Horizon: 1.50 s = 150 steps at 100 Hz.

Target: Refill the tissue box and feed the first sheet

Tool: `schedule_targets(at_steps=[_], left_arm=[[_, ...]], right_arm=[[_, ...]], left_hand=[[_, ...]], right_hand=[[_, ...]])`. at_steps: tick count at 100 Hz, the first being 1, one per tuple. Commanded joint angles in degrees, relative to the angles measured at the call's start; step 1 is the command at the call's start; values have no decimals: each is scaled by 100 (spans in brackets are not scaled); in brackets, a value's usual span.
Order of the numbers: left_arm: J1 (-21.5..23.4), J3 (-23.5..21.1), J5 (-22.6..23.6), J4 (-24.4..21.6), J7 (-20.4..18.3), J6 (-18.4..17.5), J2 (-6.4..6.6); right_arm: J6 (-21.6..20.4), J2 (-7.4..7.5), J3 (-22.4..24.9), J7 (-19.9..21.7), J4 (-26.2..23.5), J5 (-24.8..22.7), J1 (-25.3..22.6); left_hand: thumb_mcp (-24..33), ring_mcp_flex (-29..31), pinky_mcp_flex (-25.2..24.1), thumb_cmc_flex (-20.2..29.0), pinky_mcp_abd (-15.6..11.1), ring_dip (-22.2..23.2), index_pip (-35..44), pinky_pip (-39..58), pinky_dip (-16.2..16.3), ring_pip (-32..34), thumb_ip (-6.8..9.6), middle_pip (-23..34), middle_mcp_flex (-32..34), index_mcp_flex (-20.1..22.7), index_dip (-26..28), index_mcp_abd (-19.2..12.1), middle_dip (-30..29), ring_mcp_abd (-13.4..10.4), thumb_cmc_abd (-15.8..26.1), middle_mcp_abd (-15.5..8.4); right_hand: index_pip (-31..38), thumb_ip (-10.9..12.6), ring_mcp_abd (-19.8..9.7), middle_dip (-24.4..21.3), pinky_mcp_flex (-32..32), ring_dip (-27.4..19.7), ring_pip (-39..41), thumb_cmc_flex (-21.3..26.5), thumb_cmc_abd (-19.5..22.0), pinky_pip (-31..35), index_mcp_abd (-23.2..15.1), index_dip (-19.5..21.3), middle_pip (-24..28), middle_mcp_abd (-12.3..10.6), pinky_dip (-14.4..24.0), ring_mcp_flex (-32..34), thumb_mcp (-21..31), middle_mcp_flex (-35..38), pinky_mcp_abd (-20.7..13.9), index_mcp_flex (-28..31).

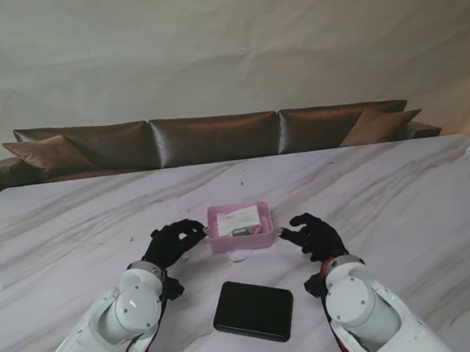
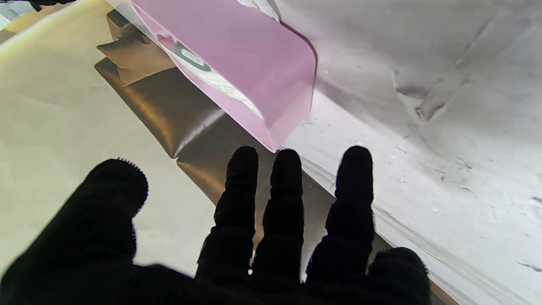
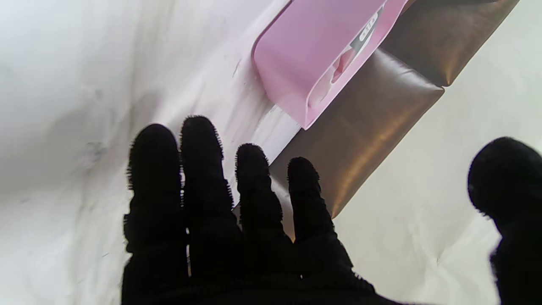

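Far left on the marble table (image 1: 72, 216), only bare veined stone and a bright glare spot near the edge. Next, the left hand (image 1: 171, 242), black-gloved, fingers (image 2: 241, 169) spread and holding nothing, tips just beside the left wall of the pink tissue box (image 1: 240, 228); touching or a hair apart, impossible to tell. In the left wrist view the same: four fingers fanned, thumb well off to one side, the pink wall (image 2: 254, 63) close ahead of the tips. In the middle, the tissue box itself, open-topped, with a pack of tissues (image 1: 241, 219) inside, its printed wrapper showing over the rim. A small white scrap (image 1: 239, 255) on the table just beside the box's near wall, too small to name. Nearer to me, a black lid (image 1: 254, 311), flat on the table between the two forearms, well apart from the box. To the right, the right hand (image 1: 311, 235), also gloved, fingers (image 3: 199, 144) loosely apart and empty, near the right wall of the box with a visible gap. Nothing between either hand and the box. Beyond the table's far edge, a brown leather sofa (image 1: 214, 136) with cushions at both ends, under a draped pale backdrop (image 1: 222, 44). At the far right edge, a dark object partly cut off, not identifiable.
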Motion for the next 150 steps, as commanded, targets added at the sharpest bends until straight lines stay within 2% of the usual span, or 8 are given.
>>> schedule_targets(at_steps=[1,21,25,42,62,95,141,150], left_arm=[[213,-36,62,-226,-111,5,41],[649,-135,44,-743,-291,93,108],[712,-136,43,-814,-315,125,116],[898,-124,-11,-978,-324,294,114],[955,-77,-236,-1050,-607,468,154],[821,139,-461,-1016,-1054,633,225],[812,204,-398,-1134,-1058,1030,220],[781,239,-368,-1186,-1095,1192,226]], right_arm=[[77,5,23,8,-144,-74,-240],[357,25,155,-78,-629,-303,-737],[387,26,167,-94,-693,-326,-813],[369,-22,146,-264,-837,-176,-1089],[373,-43,42,-401,-949,-203,-1327],[312,-73,36,-546,-1068,-110,-1620],[126,-150,-46,-777,-1137,203,-1806],[109,-152,-69,-761,-1138,260,-1791]], left_hand=[[-166,296,203,-17,-44,33,175,11521,-30,138,229,203,286,166,135,104,-1,29,209,119],[-136,1282,1162,-11,-77,0,612,12063,-90,475,230,479,1310,1091,282,328,71,224,287,513],[-97,1480,1401,-23,-27,-183,634,12278,-343,579,204,492,1501,1257,272,360,26,278,292,567],[97,2555,2720,-82,604,-816,621,12587,-983,543,79,341,2441,2036,140,576,-457,566,208,951],[368,3173,3468,-170,1174,-1611,624,12667,-1605,573,-54,151,3167,2625,-19,813,-883,807,161,1242],[348,3204,3604,-183,1398,-1909,482,12595,-1837,524,-69,-145,3336,2650,-124,942,-1053,891,249,1371],[294,3368,3883,-107,1382,-1988,397,12787,-1893,699,-52,-110,3443,2633,-157,1064,-1042,954,286,1454],[290,3512,4191,-78,1307,-1986,360,13007,-1930,833,-45,-71,3491,2646,-173,1072,-1032,963,285,1442]], right_hand=[[65,-15,109,-64,78,-110,-75,-86,10,160,200,-71,-4,189,-92,-2,29,178,215,102],[21,-43,126,-74,148,-125,-77,6,-10,237,442,-177,-21,274,-165,159,20,546,274,421],[11,-46,116,-77,148,-126,-78,21,-12,242,455,-187,-29,268,-174,163,20,563,273,439],[-54,-83,57,-98,49,-172,-180,166,-80,201,625,-241,-102,471,-231,81,5,502,263,495],[-97,-108,85,-98,46,-204,-245,206,-91,188,750,-284,-102,536,-272,118,0,582,301,602],[-113,-136,183,-98,113,-212,-238,290,-129,218,862,-316,-89,591,-323,258,3,779,372,754],[-58,-138,296,-80,541,-157,37,458,-113,589,1002,-320,19,649,-300,765,-54,1310,538,1203],[-66,-133,297,-79,560,-158,60,474,-97,610,1005,-325,24,644,-316,789,-74,1345,547,1233]])
